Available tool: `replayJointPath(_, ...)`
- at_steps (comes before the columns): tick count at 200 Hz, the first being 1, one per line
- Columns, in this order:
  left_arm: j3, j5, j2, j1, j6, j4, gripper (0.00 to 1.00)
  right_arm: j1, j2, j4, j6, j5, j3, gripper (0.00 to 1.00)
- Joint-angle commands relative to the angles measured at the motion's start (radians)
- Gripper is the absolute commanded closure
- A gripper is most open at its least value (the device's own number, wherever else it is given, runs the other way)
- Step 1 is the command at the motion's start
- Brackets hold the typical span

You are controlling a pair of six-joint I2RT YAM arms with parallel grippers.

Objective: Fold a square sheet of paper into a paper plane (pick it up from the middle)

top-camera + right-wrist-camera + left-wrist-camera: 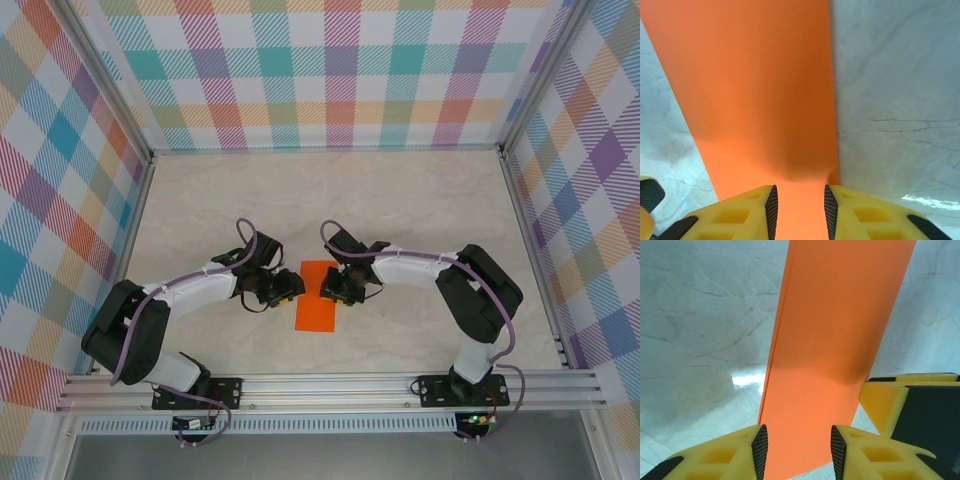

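Pale, marble-veined tabletop (420,200) fills the floor of a booth with checked walls (60,150). The square sheet of paper (317,300) lies flat near its middle, just ahead of the two arm bases. It is now a narrow orange rectangle, not a square. The left wrist view shows a doubled edge along one long side, so it looks folded in half once.

The left hand (288,287) sits at the strip's left edge and the right hand (335,287) at its right edge, facing each other across the middle. In each wrist view the yellow fingers stand partly spread, with the orange surface showing in the gap between the black pads. Neither hand pinches the paper. Whether the fingertips touch or press the sheet I cannot tell.

By my reading only the first centre fold is made. The pointed nose, the wing folds and the finished dart shape all remain, so the task is in its early part.
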Motion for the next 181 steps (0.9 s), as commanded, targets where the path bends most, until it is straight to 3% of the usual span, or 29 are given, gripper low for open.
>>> replayJointPath(1, -0.016, -0.011, 0.012, -0.007, -0.010, -0.016, 0.60, 0.012, -0.022, -0.024, -0.015, 0.000, 0.010, 0.67)
replayJointPath(52, -0.068, 0.040, -0.018, -0.009, -0.024, 0.010, 0.59, 0.059, -0.079, 0.045, 0.052, -0.035, -0.086, 0.70)
replayJointPath(73, -0.099, 0.044, -0.054, -0.010, -0.039, 0.006, 0.58, 0.097, -0.103, 0.016, 0.070, 0.029, -0.098, 0.70)
replayJointPath(118, -0.141, 0.053, -0.114, -0.017, -0.059, 0.015, 0.57, 0.112, -0.070, 0.038, 0.085, 0.015, -0.108, 0.71)
replayJointPath(181, -0.116, 0.072, -0.077, -0.034, -0.053, 0.017, 0.56, 0.115, -0.030, -0.022, 0.095, 0.054, -0.135, 0.72)
